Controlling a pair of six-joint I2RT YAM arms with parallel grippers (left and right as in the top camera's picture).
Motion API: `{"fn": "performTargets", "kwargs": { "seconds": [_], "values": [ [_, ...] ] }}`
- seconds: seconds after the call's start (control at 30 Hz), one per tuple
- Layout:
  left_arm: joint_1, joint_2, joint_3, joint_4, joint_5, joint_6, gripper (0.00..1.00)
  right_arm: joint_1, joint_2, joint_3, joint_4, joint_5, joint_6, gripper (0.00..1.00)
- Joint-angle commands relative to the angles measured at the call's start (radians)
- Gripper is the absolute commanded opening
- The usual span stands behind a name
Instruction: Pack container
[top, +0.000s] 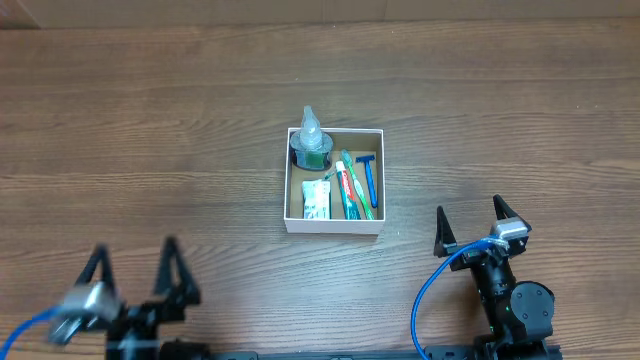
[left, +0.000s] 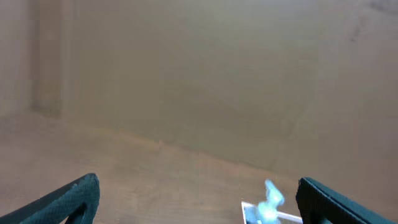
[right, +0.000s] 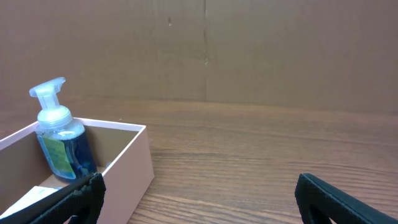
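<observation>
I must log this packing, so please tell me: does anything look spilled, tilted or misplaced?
Nothing stands out. The pump bottle stands upright in a corner of the container; the razor and toothpaste lie flat inside. No spill shows.

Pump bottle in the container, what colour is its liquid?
Blue liquid in the pump bottle, with a clear pump head. The right wrist view shows it best.

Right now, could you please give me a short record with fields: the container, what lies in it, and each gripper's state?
container: white-walled box, mid-table
contents: pump bottle upright in far-left corner; white packet; green toothbrush; blue razor
left gripper: open, empty, apart from container
right gripper: open, empty, near-right of container
</observation>
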Motion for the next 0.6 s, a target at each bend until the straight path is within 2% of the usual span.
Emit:
{"fn": "performTargets", "kwargs": {
  "seconds": [0.0,0.17,0.23,0.57],
  "values": [
    [0.006,-0.009,-0.224,0.205,0.177,0.232,1.00,-0.008,-0.012,-0.010,0.007,0.005,-0.003,1.00],
    [0.006,-0.009,-0.513,0.470,0.198,0.242,1.00,-0.008,-0.012,-0.010,0.007,0.005,-0.003,1.00],
    [0.006,-0.009,-0.578,0.528,0.192,0.242,1.00,-0.008,-0.012,-0.010,0.007,0.005,-0.003,1.00],
    [0.056,-0.009,-0.628,0.459,0.166,0.243,1.00,-0.008,-0.012,-0.010,0.007,0.005,-0.003,1.00]
  ]
}}
